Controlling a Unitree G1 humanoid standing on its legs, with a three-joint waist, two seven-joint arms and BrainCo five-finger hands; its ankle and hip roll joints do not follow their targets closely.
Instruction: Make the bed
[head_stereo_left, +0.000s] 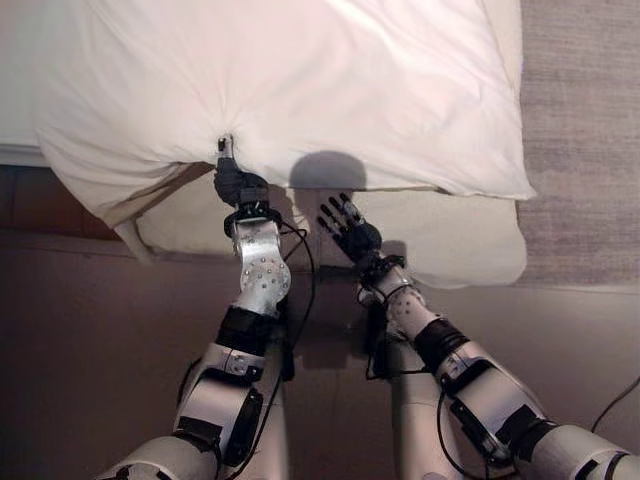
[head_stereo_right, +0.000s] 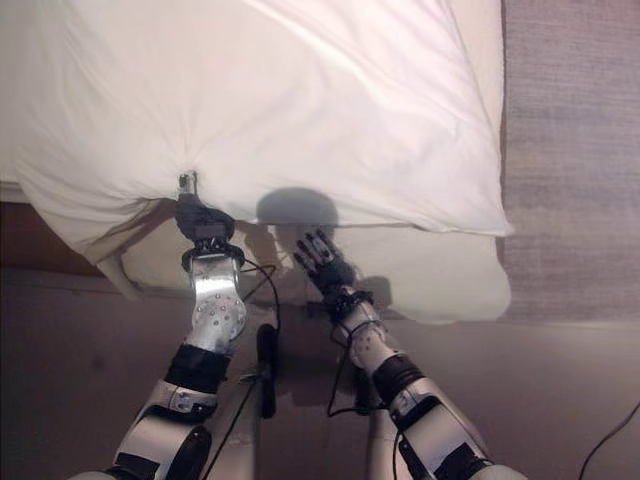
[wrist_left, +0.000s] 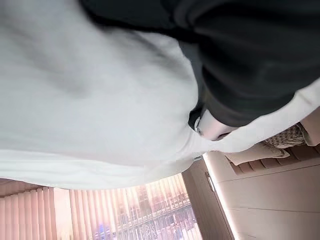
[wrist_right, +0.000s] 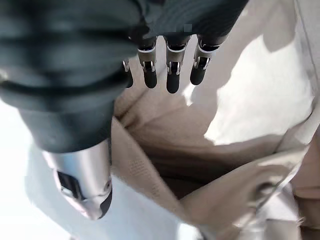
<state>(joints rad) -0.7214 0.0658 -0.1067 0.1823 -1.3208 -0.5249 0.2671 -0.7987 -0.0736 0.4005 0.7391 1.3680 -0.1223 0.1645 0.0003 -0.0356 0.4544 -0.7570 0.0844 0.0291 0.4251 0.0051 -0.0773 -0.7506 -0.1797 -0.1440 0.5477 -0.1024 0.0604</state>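
Brown floor (head_stereo_left: 80, 330) nearest, running up to bed's near edge; grey woven rug (head_stereo_left: 580, 130) along bed's right side.

Left hand (head_stereo_left: 240, 187): raised at bed's near edge, fingers pinched shut on a fold of white duvet (head_stereo_left: 300, 90), cloth puckering into creases at the grip. Same cloth bunched against the hand in left wrist view, with vertical blinds (wrist_left: 90, 215) and wood wall panels (wrist_left: 265, 200) behind.

Right hand (head_stereo_left: 348, 230): just right of the left one, fingers (wrist_right: 171, 75) straight and spread, holding nothing, hovering over beige sheet (head_stereo_left: 460, 235) at near edge. Rumpled beige cloth and a patch of white beneath it in right wrist view.

White duvet: covering most of bed, near hem lifted at the grip and sagging over near-left corner, far part smooth.

Beige sheet: exposed as a strip below duvet hem along near edge, bulging at near-right corner.
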